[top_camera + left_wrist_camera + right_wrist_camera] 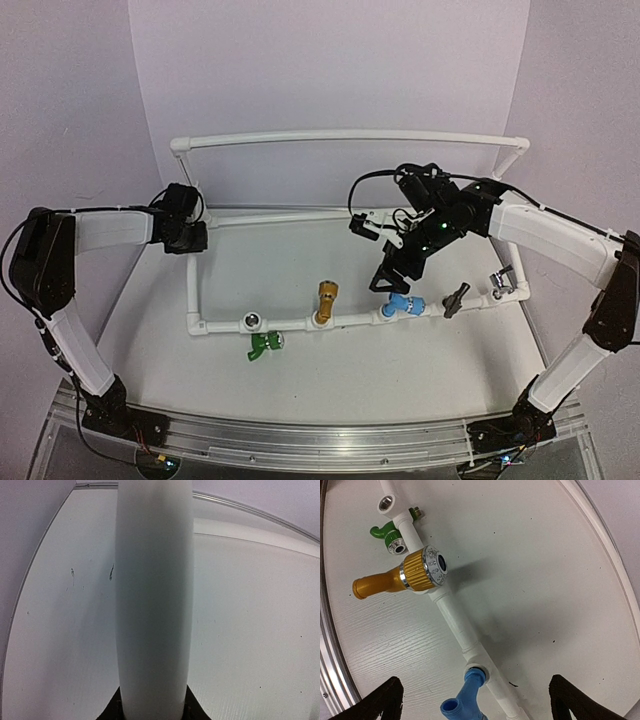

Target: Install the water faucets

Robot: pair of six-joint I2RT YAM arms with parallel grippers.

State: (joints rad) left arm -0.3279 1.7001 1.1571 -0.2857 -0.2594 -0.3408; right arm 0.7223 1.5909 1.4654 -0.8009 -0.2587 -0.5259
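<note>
The small green plastic faucet (263,344) lay at six o'clock from the empty socket (252,321) in the white pipe frame (350,137). It was probably light and rigid, best gripped across its body. Meanwhile the left claw (195,240) clamped the frame and the right claw (393,277) gaped empty.

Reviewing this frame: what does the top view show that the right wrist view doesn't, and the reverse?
Top only: the whole frame, the left fingers closed on its left side, and the grey faucet and silver faucet toward its right front corner. Right wrist only: the chrome ring on the golden faucet close up, and the right fingers spread wide over the blue faucet. Both: the green faucet, golden and blue ones along the front pipe, with an empty socket near the green.
</note>
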